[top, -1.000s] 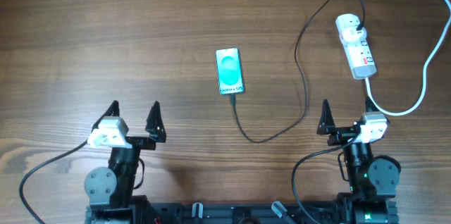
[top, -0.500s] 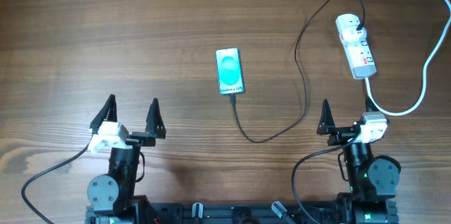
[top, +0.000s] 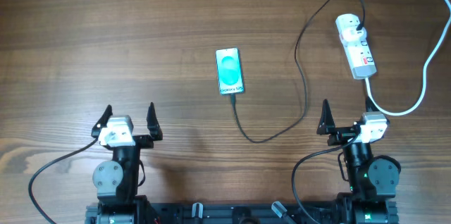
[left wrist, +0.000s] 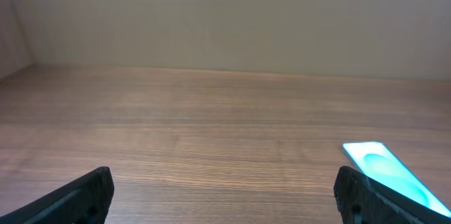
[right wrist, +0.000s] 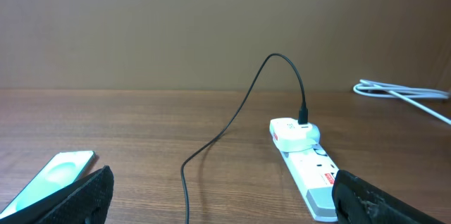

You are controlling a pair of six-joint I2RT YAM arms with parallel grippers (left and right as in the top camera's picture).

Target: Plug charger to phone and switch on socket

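Brown wood-grain table [top: 106,27] fills everything under me, and both my arms sit at its near edge. My left gripper [top: 130,110] is at the near left with its two dark fingers [left wrist: 88,194] spread wide and only bare wood between them. My right gripper [top: 347,115] is at the near right, just as wide apart and holding nothing; from its wrist view both fingertips [right wrist: 356,197] frame the black cable and the white socket.

The thick white cord [top: 423,76] loops along the right edge and curls back to the near end of the socket [top: 357,49]. The socket lies at the far right, well apart from both grippers, its long axis running near to far, with small red marks on its top. I cannot tell whether its switch is on. A white adapter [top: 347,25] sits on its far end.

The charger [top: 304,90] leaves that adapter as a thin black line, arcs left, drops toward me and bends back up to the phone [top: 230,71]. The phone lies flat at the table's middle, cyan screen up, farther out than both grippers. The plug tip [top: 233,98] meets its near edge, though I cannot tell how fully it is seated
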